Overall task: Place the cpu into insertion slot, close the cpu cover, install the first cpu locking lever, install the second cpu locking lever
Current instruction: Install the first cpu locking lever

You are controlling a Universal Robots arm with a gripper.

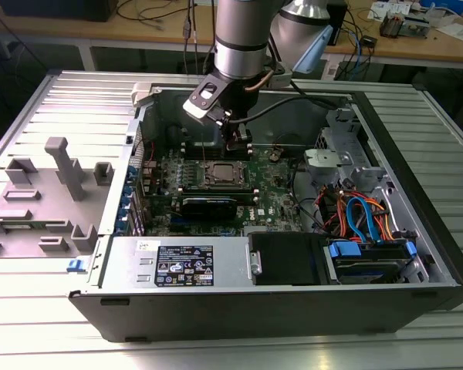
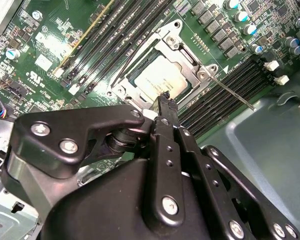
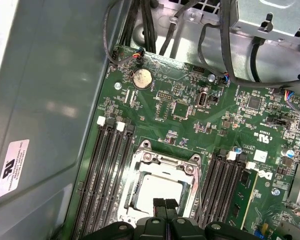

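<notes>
Your gripper [image 3: 165, 206] hangs just above the cpu [image 3: 156, 191], its fingers pressed together on nothing. The cpu sits in the insertion slot [image 1: 205, 176], with the cpu cover [image 3: 168, 161] lying flat around it.

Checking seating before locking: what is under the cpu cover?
The cpu shows its silver top through the cut-out of the cpu cover; its edges and everything beneath are covered.

A lab was indicated by an opened computer case [image 1: 255, 312] on a ribbed counter [image 1: 31, 297] and a cluttered far counter [image 1: 440, 48].
</notes>
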